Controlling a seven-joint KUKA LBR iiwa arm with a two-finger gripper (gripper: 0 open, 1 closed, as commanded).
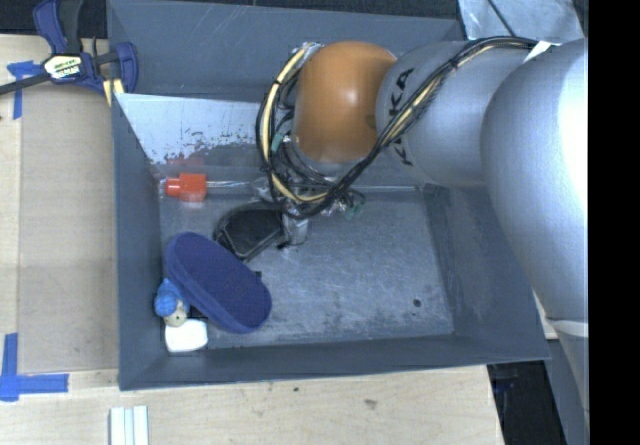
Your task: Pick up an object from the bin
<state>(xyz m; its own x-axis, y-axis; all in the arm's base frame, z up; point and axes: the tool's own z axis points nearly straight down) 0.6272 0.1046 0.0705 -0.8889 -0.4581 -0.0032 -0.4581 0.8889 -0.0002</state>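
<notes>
My gripper reaches down below the orange wrist cover, near the middle of the bin's back half. Its tip rests at the right end of a flat black oval object lying on the bin floor. A clear tube with an orange-red cap lies just left of the gripper, along the back wall. In front of the black object sits a dark blue oval case.
A small blue and white figure lies in the front left corner beside the blue case. The arm comes in from the right and covers the bin's back right part. The bare floor spreads out to the right of the gripper.
</notes>
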